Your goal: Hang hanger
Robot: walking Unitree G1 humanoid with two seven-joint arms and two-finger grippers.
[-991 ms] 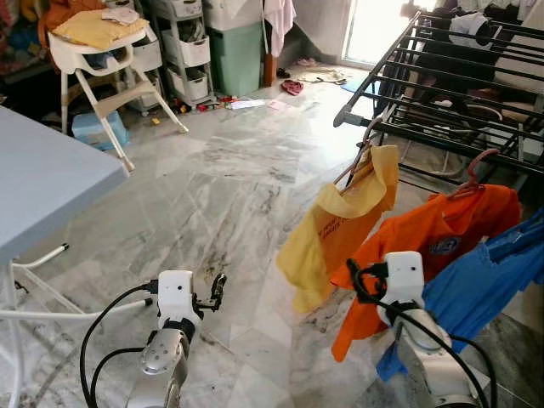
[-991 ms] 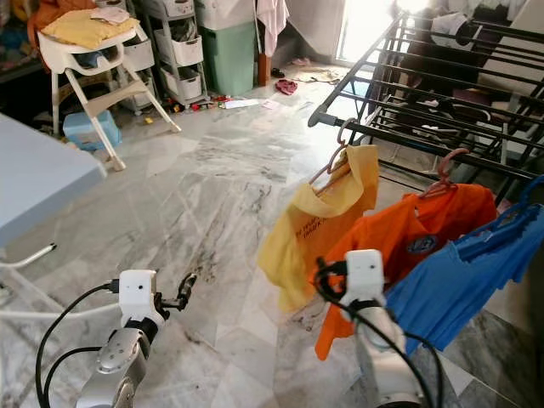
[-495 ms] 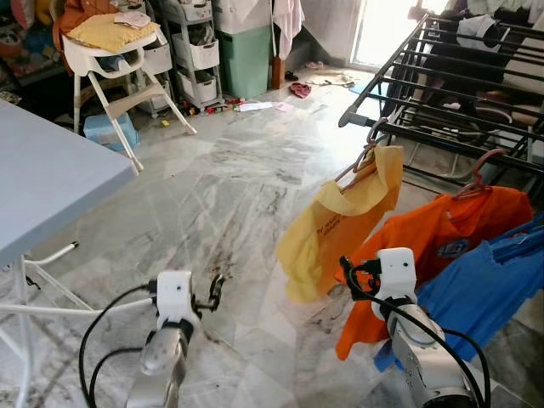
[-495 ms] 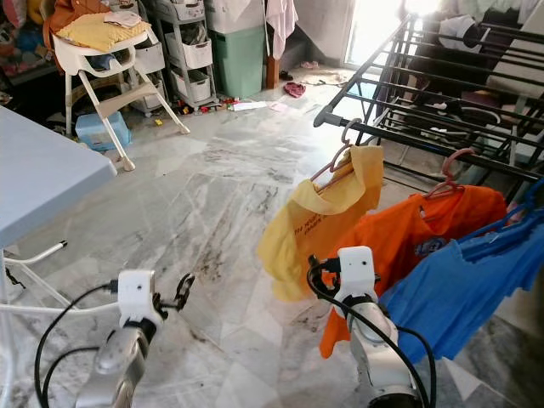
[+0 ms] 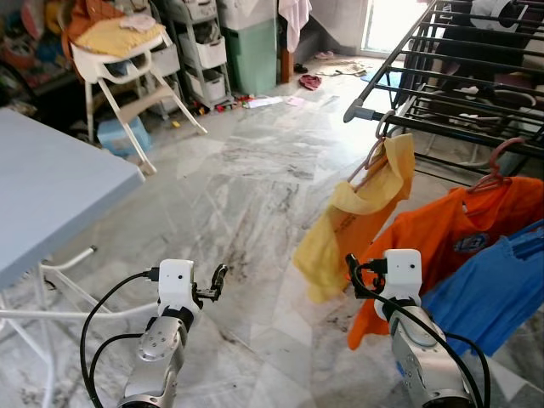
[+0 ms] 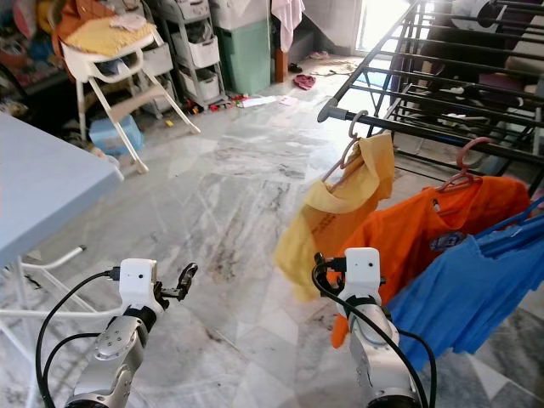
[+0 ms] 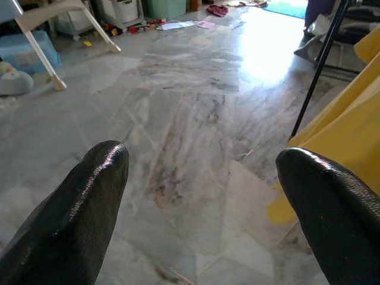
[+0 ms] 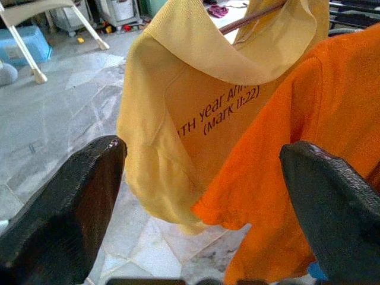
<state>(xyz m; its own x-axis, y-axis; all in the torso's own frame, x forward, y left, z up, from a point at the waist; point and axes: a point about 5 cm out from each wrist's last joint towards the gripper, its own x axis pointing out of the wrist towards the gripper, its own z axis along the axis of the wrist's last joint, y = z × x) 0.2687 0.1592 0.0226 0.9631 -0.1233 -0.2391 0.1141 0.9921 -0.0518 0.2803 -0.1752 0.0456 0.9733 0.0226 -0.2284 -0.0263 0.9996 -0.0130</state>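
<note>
Ahead of the right gripper (image 5: pixel 350 269), on the black drying rack (image 5: pixel 442 76): a pink hanger (image 5: pixel 374 149) carrying a yellow shirt (image 5: pixel 357 217), hook over the near rail, long axis tilted, sloping down toward the robot. Beside it, an orange shirt (image 5: pixel 442 246) on a second pink hanger (image 5: pixel 501 166), then a blue shirt (image 5: pixel 501 289). Left gripper (image 5: pixel 218 280) low above the marble floor (image 5: pixel 246 178), well apart from the clothes. Off to the left, a blue-grey table (image 5: pixel 51 195); farther back, a white high chair (image 5: pixel 127 59) and a green bin (image 5: pixel 255 51).

From the left wrist: fingers (image 7: pixel 77 208) spread wide, nothing between them, over veined marble, yellow cloth at one edge.

From the right wrist: fingers (image 8: pixel 65 202) also wide apart and empty; just beyond, yellow shirt (image 8: pixel 196 113) with dark printed lettering, overlapped by the orange one (image 8: pixel 297 136).
</note>
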